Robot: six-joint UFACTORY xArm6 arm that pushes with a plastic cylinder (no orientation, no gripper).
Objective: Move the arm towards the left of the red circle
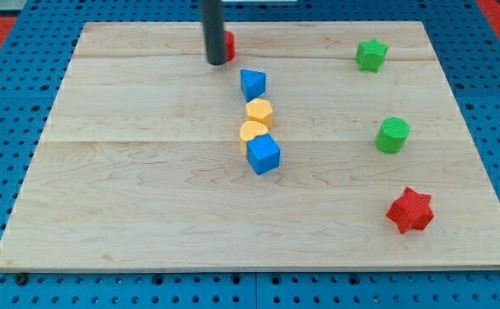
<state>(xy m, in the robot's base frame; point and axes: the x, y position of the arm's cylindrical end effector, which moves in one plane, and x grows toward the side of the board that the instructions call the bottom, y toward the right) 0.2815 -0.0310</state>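
Note:
The red circle [229,45] lies near the view's top edge of the wooden board [130,189], mostly hidden behind my dark rod. My tip [217,62] rests on the board just at the circle's left and slightly below it, touching or nearly touching it. A short column of blocks lies below and right of the tip: a blue triangle-like block [252,84], a yellow hexagon [259,111], a yellow half-round block [253,130] and a blue cube [263,154].
A green star [371,54] lies at the top right. A green cylinder [393,135] lies at the right middle. A red star [411,210] lies at the lower right. The board sits on a blue perforated table.

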